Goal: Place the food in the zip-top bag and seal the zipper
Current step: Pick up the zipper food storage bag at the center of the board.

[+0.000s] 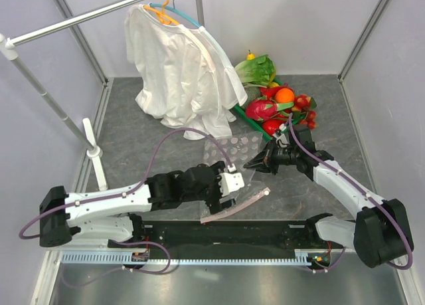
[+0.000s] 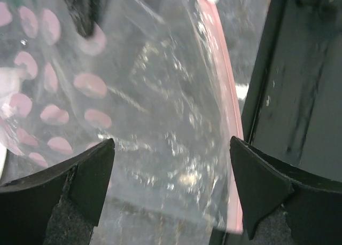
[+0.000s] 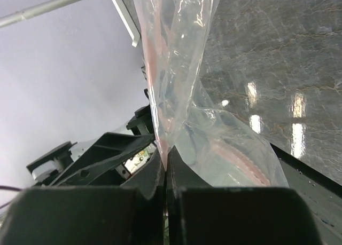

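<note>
Seen from above, the zip-top bag (image 1: 242, 147) lies on the grey worktop (image 1: 146, 139) between the left gripper (image 1: 227, 193) and the right gripper (image 1: 252, 165). The food (image 1: 279, 105) is piled well apart at the back right, beside the white shirt (image 1: 179, 66). Only the right wrist view shows the right jaws pressed together on a fold of clear film. Only the left wrist view shows the left jaws wide apart over the bag, the pink zipper (image 2: 231, 106) just beside one finger.

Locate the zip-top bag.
The zip-top bag is mid-table in the top view, pinched by the right gripper, with the open left gripper over it.
</note>
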Motion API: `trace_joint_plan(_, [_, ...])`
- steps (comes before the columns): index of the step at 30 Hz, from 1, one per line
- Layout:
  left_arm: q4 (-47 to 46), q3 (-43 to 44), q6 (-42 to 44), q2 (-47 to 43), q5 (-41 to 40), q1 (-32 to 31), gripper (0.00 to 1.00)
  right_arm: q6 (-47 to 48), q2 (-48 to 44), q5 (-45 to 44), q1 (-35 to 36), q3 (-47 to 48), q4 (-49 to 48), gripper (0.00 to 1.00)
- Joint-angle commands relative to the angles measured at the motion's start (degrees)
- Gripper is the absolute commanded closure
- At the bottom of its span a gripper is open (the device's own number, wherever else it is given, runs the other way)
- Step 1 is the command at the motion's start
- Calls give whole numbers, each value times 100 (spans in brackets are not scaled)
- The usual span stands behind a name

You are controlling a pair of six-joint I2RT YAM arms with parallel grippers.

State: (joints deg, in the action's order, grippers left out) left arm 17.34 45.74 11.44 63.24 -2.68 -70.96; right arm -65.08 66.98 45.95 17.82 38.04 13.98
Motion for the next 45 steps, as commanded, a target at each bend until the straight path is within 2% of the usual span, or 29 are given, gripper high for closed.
trace_joint_plan(1, [-592,559,-1424,574,-594,-85,9,-189,131,-157,37,352,-79,100])
trace_joint_plan(5, [-951,463,-1662,707,-532,-269,8,-277,263,-157,63,485,-175,100])
trace_joint_plan(11, [-1093,410,-1795,1076,-1049,-278,11,-462,377,-104,248,678,-369,100])
trace_joint_plan(16, [-979,471,-1715,1217,-1393,-243,44,-445,395,-87,388,722,-466,100])
trace_joint_plan(17, [-857,593,-1785,1260,-1385,-139,57,-436,386,-95,406,740,-466,100])
trace_joint_plan(22, [-136,937,-2356,1305,-911,309,86,-295,368,-174,450,845,-378,100])
trace_joint_plan(23, [-109,998,-2409,1313,-684,380,97,-251,386,-192,459,863,-387,100])
trace_joint_plan(25, [-47,1042,-2568,1261,-298,608,98,-198,412,-218,459,915,-387,100])
trace_joint_plan(26, [-29,1043,-2603,1217,-121,697,98,-120,430,-227,459,924,-387,97])
trace_joint_plan(27, [14,1060,-2716,1121,3,776,98,-32,456,-236,459,985,-387,70])
trace_joint_plan(28, [67,1052,-2813,1077,161,1011,98,108,474,-227,459,1047,-404,55])
trace_joint_plan(29, [128,1025,-3101,998,702,1197,98,327,517,-253,459,1134,-387,39])
trace_joint_plan(30, [146,999,-3287,884,994,1425,98,747,535,-297,415,1396,-352,7])
trace_joint_plan(31, [147,929,-3480,831,1615,1914,98,1003,544,-332,380,1538,-247,2])
trace_joint_plan(34, [103,893,-4166,777,2680,2715,98,1760,562,-280,73,2162,25,2])
trace_joint_plan(37, [-230,885,-4764,734,3367,3104,98,2568,474,-44,-349,2620,498,2])
trace_joint_plan(41, [-556,911,-5650,576,3528,3299,98,3342,-140,54,-762,2516,1036,2])
trace_joint_plan(45, [-592,788,-6635,461,3660,3606,98,3774,-1045,229,-763,1789,1204,4])
